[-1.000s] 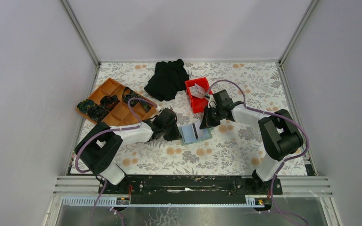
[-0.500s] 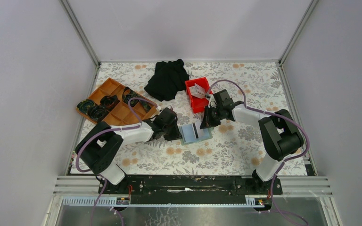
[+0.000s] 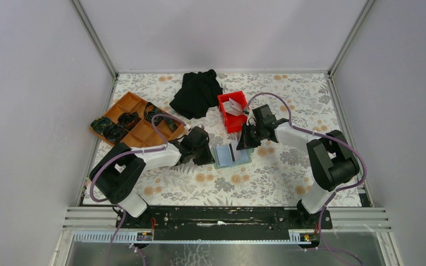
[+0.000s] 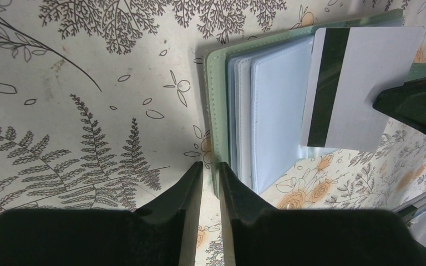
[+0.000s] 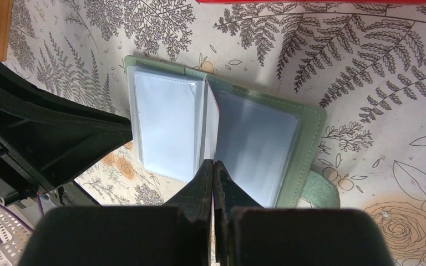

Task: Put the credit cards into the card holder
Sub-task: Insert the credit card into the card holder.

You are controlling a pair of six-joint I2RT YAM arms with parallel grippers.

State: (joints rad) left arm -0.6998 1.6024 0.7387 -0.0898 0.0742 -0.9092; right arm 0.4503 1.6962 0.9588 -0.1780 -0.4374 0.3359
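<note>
We are mid-insertion — left pincer (image 4: 211, 173) slightly open at the edge of the one card holder (image 4: 272, 111), open on the worktop (image 3: 266, 177), right pincer (image 5: 213, 165) clamped on one credit card (image 4: 366, 77) over its sleeves, which next needs aligning with a slot and sliding in — further credit cards (image 3: 234, 105) in the red bin (image 3: 233, 124) we cannot count.

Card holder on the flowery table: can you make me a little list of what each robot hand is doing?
card holder: open on the table, clear pockets up
left gripper: slightly open at the edge of its cover
right gripper: shut on a credit card
credit card: white with a dark stripe, over the holder's middle
red bin: holds pale cards
</note>
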